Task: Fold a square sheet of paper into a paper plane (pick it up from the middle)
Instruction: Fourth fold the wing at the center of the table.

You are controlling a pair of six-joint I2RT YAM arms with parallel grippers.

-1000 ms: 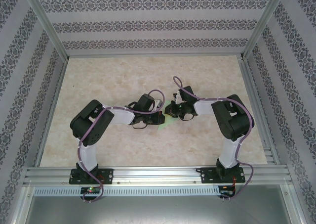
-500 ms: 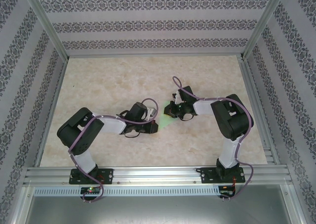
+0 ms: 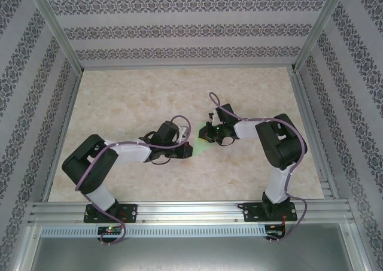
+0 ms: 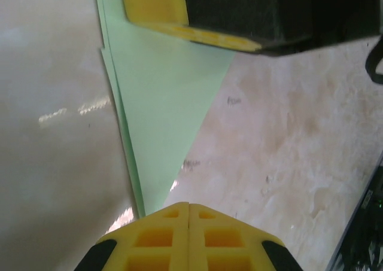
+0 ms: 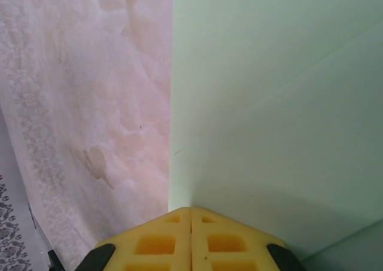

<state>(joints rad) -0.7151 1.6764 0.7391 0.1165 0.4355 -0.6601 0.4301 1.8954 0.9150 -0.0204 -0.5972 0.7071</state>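
The left arm is reaching low across the beige marbled desk. Its elbow is folding out to the left and its forearm is lying almost level toward the centre. The left gripper is sitting just beside the pale green paper wedge, which is lying flat on the desk between the two grippers. The right arm is rising steeply from its base, then bending at the elbow. From there its forearm is running leftward and down to the right gripper at the wedge's far side.

In the left wrist view, the left gripper is holding its jaws pressed together with no gap. The wedge is aiming its sharp tip at them, and I cannot tell whether that tip is pinched. One yellow pad of the right gripper is sitting over the wide end. In the right wrist view, the right gripper is likewise keeping its jaws tight together, meeting the wedge at its straight edge. Whether paper is caught between them I cannot tell.
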